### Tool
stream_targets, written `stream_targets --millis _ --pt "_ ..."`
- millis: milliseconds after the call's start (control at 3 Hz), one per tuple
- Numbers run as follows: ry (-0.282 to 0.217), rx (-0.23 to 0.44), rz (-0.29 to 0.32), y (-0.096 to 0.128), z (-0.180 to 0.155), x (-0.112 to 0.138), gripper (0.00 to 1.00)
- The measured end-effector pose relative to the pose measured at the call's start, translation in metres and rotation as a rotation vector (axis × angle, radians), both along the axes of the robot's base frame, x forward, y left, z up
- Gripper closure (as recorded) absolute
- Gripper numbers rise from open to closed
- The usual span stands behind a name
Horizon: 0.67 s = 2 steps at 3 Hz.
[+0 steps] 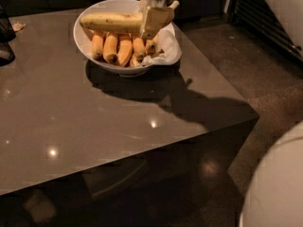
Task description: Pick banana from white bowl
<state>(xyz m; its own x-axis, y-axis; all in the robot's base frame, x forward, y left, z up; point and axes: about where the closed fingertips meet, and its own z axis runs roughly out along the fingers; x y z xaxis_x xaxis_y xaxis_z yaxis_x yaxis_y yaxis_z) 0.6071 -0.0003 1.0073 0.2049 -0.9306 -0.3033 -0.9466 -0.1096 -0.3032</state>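
Observation:
The banana (110, 22), long and yellow with brown speckles, lies level across the top of the white bowl (81, 38) at the table's far side. My gripper (154, 19) comes down from the top edge and is shut on the banana's right end, near its stem. One pale finger (152, 21) covers that end. Several small orange fruit pieces (118, 47) lie in the bowl under the banana. I cannot tell whether the banana still touches them.
A crumpled white paper sheet (166, 48) hangs over the bowl's right side. The bowl stands on a glossy grey-brown table (94, 122). A dark object (5, 41) sits at the table's left edge. The floor lies to the right, and my white body (279, 183) fills the lower right.

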Motion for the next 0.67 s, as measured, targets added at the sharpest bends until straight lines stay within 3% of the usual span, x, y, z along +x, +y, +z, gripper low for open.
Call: stream_targets --millis 667 --pt "0.032 0.045 0.081 0.023 -0.004 -0.057 1.00"
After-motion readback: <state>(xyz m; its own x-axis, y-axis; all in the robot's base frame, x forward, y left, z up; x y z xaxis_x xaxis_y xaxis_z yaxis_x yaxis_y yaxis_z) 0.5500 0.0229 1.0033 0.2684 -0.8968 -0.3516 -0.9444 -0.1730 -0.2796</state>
